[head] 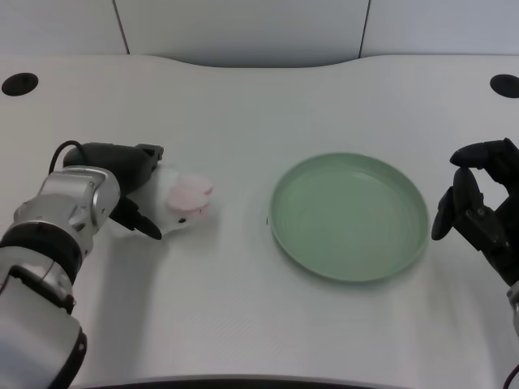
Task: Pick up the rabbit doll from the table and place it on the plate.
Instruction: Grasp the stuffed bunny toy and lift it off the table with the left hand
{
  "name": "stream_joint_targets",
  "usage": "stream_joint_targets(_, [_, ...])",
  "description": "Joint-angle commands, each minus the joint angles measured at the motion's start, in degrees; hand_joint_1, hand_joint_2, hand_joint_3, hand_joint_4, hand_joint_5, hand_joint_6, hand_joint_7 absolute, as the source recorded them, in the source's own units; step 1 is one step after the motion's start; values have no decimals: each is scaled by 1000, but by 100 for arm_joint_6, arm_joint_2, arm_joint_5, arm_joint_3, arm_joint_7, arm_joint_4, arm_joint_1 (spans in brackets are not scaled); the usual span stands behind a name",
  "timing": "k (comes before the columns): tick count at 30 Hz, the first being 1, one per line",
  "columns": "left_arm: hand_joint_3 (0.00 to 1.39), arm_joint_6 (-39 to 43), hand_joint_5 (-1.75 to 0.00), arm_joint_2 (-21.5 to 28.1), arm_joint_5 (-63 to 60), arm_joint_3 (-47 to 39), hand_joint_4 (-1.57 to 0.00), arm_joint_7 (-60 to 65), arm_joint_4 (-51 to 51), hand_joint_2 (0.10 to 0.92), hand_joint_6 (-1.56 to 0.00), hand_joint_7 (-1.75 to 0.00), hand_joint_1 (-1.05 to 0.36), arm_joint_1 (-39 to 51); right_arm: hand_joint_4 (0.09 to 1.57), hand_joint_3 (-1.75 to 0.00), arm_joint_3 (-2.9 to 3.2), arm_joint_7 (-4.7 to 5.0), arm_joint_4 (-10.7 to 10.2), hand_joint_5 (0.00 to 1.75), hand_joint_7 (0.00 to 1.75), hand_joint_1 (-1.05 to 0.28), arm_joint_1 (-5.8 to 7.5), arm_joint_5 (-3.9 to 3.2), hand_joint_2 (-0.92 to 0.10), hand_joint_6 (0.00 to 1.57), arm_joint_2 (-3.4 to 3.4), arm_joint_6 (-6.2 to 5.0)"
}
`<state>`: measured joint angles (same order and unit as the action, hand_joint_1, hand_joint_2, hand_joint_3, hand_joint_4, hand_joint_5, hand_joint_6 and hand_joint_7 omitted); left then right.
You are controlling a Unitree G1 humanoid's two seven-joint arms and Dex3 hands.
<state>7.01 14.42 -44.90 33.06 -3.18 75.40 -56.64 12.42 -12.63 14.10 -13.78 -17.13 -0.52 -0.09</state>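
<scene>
Rabbit doll [183, 206] lies on the white desk [243, 308] toward the left, well apart from the green plate [349, 217] on its right, and my left robot hand [130, 182] is round its left end, one dark finger over the far side and another under the near side. I judge this to be around the moment of closing the grasp, though whether I have a firm grip on it yet I cannot tell, since the doll seems to rest on the desk. To do it well I should squeeze the soft body evenly so it does not slip out sideways, lift straight up before carrying it right, and keep it high enough to pass over the plate's raised rim. My forearm comes in from the near left, angled toward the far right, wrist turned so the fingers reach rightward along the doll.
</scene>
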Motion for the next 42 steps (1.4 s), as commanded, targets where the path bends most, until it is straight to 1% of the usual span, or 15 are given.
stream_joint_targets(1, [16,-10,1,-6,111,-49,1,-62,56,912,1,1,-896,-93,968,-848,11,8,-85,1746,1746,-212,71,-31,-899,411,-63,-7])
stream_joint_targets(4, [11,20,1,-3,121,-24,1,36,48,908,-2,-1,-880,-99,967,-844,31,28,-124,1746,1746,-210,79,-79,-899,413,-39,42])
stream_joint_targets(8, [1,63,-25,18,43,54,-34,130,50,889,-34,-24,-828,-102,970,-848,17,3,-125,1746,1746,-210,84,-47,-892,417,-80,39])
stream_joint_targets(10, [0,78,-233,30,-50,154,-19,168,58,860,-21,-168,-788,-112,969,-850,9,42,-176,1746,1746,-207,100,-28,-892,418,-83,89])
stream_joint_targets(11, [0,90,-288,38,-84,199,-9,154,66,855,-10,-218,-781,-116,968,-850,10,-10,-132,1746,1746,-205,96,-26,-892,419,-94,18])
stream_joint_targets(12, [5,109,-495,49,-96,227,-3,129,72,812,-5,-402,-741,-116,970,-856,12,-44,-104,1746,1746,-200,94,-26,-896,424,-101,-29])
stream_joint_targets(15, [3,135,-643,77,-68,260,1,3,89,782,0,-571,-679,-113,989,-861,-5,-96,-82,1746,1746,-208,101,22,-894,461,-140,-79])
stream_joint_targets(18, [0,171,-717,177,-264,503,-3,-126,78,758,-36,-636,-586,-149,995,-861,0,-43,-187,1746,1746,-211,135,6,-892,472,-107,-9])
stream_joint_targets(22, [1,247,-747,281,-284,570,-6,-236,63,736,-91,-598,-542,-164,1001,-859,4,-57,-185,1746,1746,-212,157,-2,-890,481,-103,-48])
stream_joint_targets(28, [0,360,-662,403,-165,471,-100,-180,10,737,-210,-446,-546,-108,999,-876,15,-43,-246,1746,1746,-193,160,-59,-895,451,-87,32])
stream_joint_targets(33, [1,408,-583,455,-85,379,-193,-44,-20,739,-363,-323,-430,-34,984,-887,7,31,-314,1746,1746,-178,166,-34,-901,421,-93,145])
stream_joint_targets(35, [4,519,-635,490,-103,380,-251,73,-35,751,-425,-342,-418,4,980,-883,9,53,-274,1746,1746,-178,162,-3,-899,417,-89,96])
stream_joint_targets(38, [2,660,-847,524,-120,381,-291,254,-48,777,-492,-497,-384,50,975,-877,13,77,-270,1746,1746,-179,162,-4,-901,411,-81,96])
stream_joint_targets(40, [3,759,-1160,538,-146,401,-326,373,-44,809,-445,-975,-332,74,962,-859,-6,81,-292,1746,1746,-181,170,24,-908,379,-100,107])
stream_joint_targets(42, [6,800,-1190,536,-180,429,-342,457,-25,831,-437,-1097,-319,78,960,-855,-4,55,-277,1746,1746,-181,164,9,-911,376,-104,93])
